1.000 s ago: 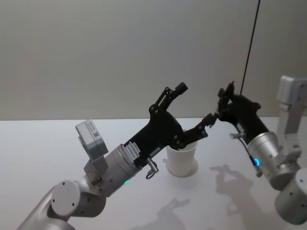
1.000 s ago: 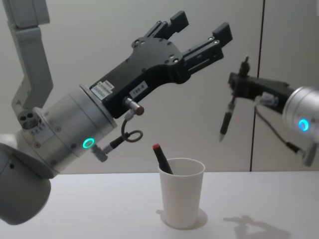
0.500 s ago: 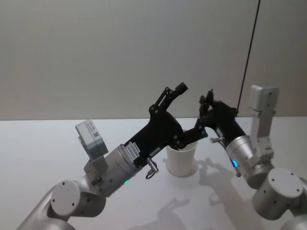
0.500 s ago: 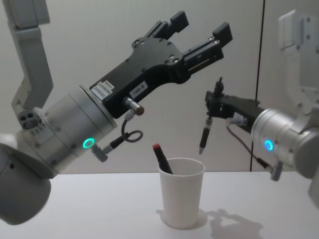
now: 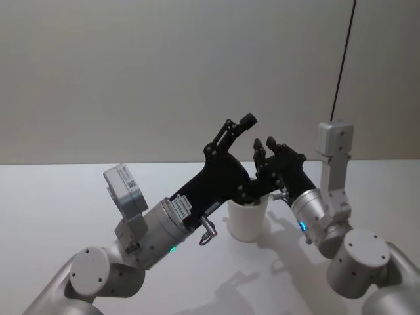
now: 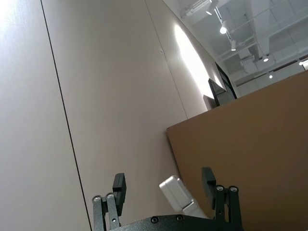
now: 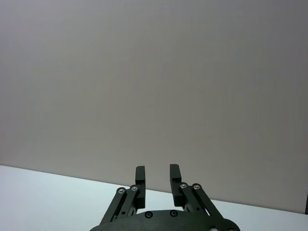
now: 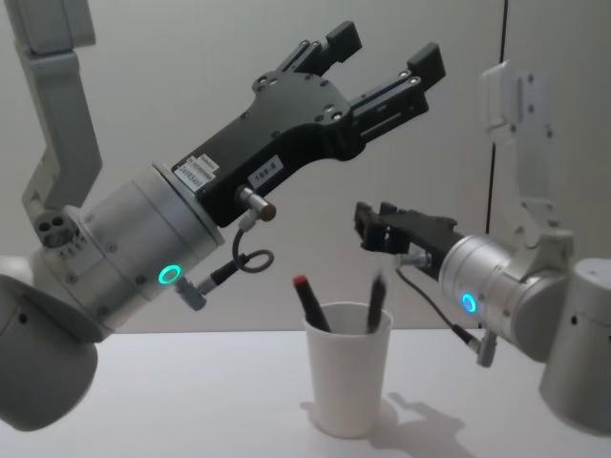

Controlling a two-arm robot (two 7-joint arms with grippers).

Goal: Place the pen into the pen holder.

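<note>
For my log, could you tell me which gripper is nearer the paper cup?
Right. The right gripper hangs open just above the paper cup; the left gripper is open, much higher.

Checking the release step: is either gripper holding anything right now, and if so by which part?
Nothing is held. The right gripper is open above the white paper cup, the dark pen already in it; the left gripper is open, empty.
</note>
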